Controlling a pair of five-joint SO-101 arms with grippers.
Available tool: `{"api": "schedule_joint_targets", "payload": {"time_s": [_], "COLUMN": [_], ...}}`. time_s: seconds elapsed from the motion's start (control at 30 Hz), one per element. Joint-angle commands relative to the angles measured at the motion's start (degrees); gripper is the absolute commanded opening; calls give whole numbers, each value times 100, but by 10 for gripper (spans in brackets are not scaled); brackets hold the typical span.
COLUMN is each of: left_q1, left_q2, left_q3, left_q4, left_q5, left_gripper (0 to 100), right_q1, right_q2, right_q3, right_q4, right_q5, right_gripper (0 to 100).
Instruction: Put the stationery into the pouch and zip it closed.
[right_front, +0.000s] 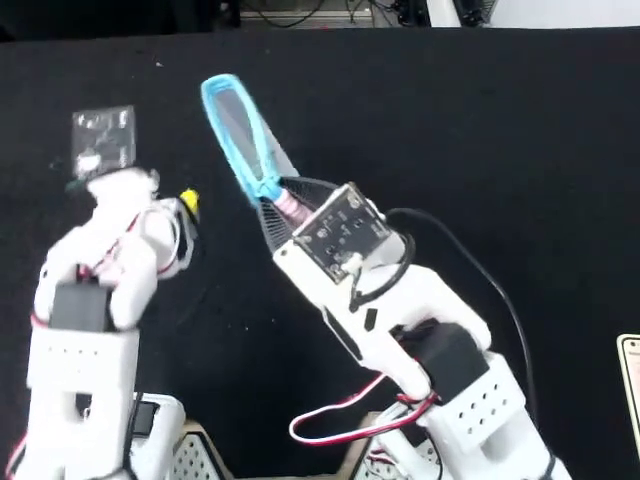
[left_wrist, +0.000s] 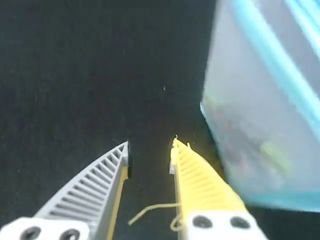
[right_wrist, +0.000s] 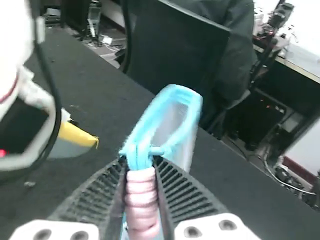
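Observation:
The pouch is translucent with a light blue zip edge and is held up off the black table, its long side tilted toward the far left. My right gripper is shut on its near end. In the right wrist view the pouch rises from the gripper, and a pink ribbed piece sits between the black fingers. My left gripper is open over bare table with nothing in it, and the pouch is close beside its yellow finger. From above, that yellow fingertip lies left of the pouch.
The small square at the far left is the left arm's camera board. A pale flat object pokes in at the right edge. The right arm's cable trails across the mat.

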Motion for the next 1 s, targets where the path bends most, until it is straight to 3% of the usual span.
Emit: {"api": "schedule_joint_targets", "payload": {"time_s": [0.0, 0.1, 0.2, 0.37, 0.57, 0.7, 0.97], "left_q1": [-22, -22, 22, 734, 1543, 1798, 1332], "left_q2": [-1196, -1793, -2277, -2760, -3130, -3385, -3446], "left_q3": [602, 760, 760, 558, 541, 734, 2105], "left_q4": [-369, -132, 185, 1073, 1591, 1310, -659], "left_q5": [-26, -62, -571, -1196, -1204, -1204, -1204], "left_gripper": [145, 145, 145, 150, 279, 275, 278], "right_q1": [-176, -176, -176, -149, -141, -141, -141], "right_q2": [426, 743, 848, 840, 840, 840, 831], "right_q3": [-910, -1165, -1191, -1200, -1200, -1174, -1165], "right_q4": [220, 431, 431, 413, 431, 448, 457], "right_q5": [18, 18, 26, 53, 53, 53, 53], "right_gripper": [11, 11, 11, 11, 11, 11, 11]}}
